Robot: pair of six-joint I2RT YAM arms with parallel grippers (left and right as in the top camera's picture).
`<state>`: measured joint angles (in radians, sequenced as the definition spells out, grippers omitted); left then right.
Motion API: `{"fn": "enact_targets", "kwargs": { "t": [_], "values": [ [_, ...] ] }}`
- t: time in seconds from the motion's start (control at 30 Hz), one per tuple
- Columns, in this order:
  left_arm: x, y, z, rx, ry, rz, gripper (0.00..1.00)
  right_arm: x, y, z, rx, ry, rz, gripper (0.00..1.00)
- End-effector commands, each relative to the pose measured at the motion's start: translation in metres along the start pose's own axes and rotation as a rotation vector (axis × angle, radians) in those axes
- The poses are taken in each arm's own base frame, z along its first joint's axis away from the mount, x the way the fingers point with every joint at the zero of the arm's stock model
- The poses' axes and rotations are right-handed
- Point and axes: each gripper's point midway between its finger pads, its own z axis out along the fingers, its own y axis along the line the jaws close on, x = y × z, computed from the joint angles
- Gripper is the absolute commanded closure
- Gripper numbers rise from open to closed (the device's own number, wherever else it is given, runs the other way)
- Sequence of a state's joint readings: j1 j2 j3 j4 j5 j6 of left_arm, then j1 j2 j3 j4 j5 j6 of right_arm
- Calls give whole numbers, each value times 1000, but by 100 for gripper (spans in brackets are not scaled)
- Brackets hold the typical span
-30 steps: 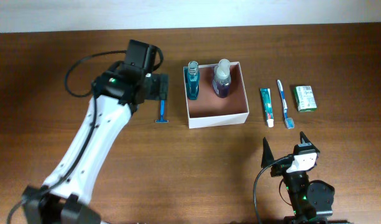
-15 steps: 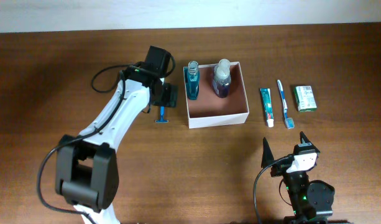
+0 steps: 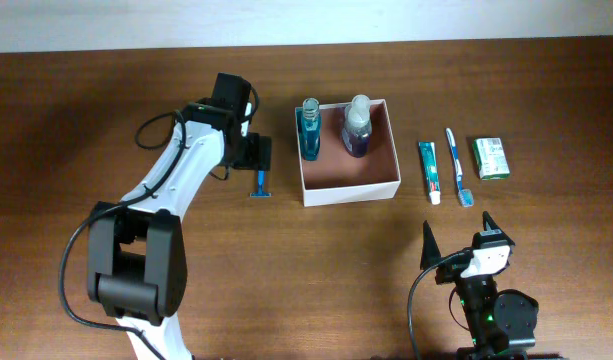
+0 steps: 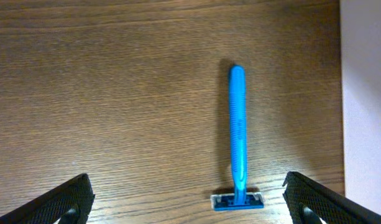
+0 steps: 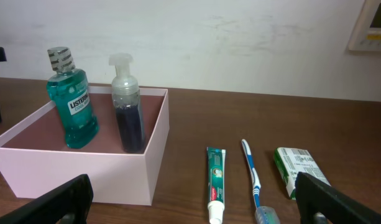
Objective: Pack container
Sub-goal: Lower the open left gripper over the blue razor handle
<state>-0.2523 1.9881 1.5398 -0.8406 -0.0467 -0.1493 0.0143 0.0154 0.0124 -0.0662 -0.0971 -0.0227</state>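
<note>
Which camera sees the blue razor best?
The left wrist view: the razor sits in the middle, whole and close up. Overhead shows it only small, near the container. The right wrist view does not show it at all.

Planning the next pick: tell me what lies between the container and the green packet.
Overhead view: a toothpaste tube and a toothbrush, side by side, between container and green packet.

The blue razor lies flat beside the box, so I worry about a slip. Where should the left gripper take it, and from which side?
Take the razor mid-handle, straight down from above. It lies flat, its slim straight handle running lengthwise between the open left gripper's fingers, so they can close across it. The container wall stands apart, leaving finger room.
</note>
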Motion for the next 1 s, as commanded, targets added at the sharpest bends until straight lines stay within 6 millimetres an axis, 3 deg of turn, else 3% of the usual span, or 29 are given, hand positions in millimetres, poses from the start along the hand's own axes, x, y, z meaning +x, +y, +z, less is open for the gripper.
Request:
{"fn": "enact_targets", "kwargs": {
  "t": [0.0,0.43,0.97],
  "values": [
    [1,-8,4,27,5,38,1,2,-2,0,10,-1,5,1],
    [14,-19,39,31,75,62,1,2,-2,0,10,-1,5,1],
    [19,-23,60,48,103,61,2,2,-2,0,10,-1,5,1]
  ]
}}
